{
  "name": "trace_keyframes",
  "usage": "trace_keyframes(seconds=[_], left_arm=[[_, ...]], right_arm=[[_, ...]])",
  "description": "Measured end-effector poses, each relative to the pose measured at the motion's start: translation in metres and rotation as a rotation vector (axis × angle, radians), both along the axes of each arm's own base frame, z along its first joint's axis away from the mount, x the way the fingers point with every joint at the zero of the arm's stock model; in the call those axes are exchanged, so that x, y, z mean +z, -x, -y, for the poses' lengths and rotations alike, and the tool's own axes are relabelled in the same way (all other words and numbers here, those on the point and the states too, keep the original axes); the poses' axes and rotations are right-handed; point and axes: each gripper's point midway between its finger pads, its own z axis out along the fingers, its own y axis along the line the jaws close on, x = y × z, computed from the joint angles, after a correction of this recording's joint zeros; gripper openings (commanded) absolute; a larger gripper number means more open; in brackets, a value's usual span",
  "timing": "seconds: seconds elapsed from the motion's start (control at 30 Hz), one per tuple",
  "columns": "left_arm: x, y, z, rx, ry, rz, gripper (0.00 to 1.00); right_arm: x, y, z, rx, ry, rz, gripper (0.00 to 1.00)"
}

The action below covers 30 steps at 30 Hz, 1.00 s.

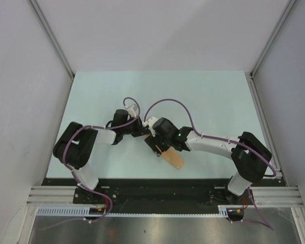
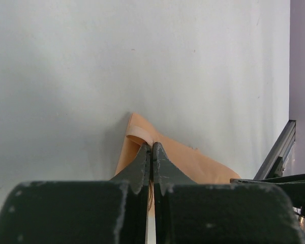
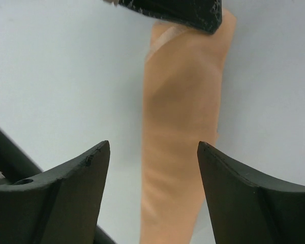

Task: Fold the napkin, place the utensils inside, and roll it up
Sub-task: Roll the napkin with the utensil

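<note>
Top external: fixed high behind both arm bases, looking steeply down on the whole table [image 1: 203, 96]. Left wrist: very close and low, sighting forward along the left gripper [image 2: 151, 146] over the tabletop. Right wrist: very close, looking down through the right gripper [image 3: 152, 145]. All 3 views share the napkin [image 1: 174, 159].

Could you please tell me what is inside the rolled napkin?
Only peach cloth shows: the napkin lies rolled, the left gripper pinching one end. No utensil is visible; the cloth covers whatever is inside.
</note>
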Motion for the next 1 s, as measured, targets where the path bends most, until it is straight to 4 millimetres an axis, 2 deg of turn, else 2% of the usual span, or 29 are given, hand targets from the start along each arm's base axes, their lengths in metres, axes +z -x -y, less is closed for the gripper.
trace_keyframes(seconds=[0.13,0.4,0.6,0.9,1.0], left_arm=[[-0.001,-0.001,-0.001,0.002,0.0,-0.003,0.0],[-0.001,-0.005,0.0,0.004,-0.003,-0.009,0.0],[0.0,-0.008,0.002,0.004,-0.004,-0.012,0.0],[0.0,-0.013,0.004,0.002,-0.003,-0.016,0.0],[0.003,-0.015,0.005,-0.001,0.0,-0.012,0.08]], right_arm=[[-0.012,0.005,0.005,0.018,0.094,0.105,0.74],[-0.018,0.007,0.002,0.076,0.166,0.219,0.74],[-0.039,0.002,0.008,0.08,0.207,0.187,0.74],[-0.05,-0.013,0.02,0.049,0.181,0.105,0.74],[-0.056,-0.015,0.023,0.047,0.177,0.072,0.74]])
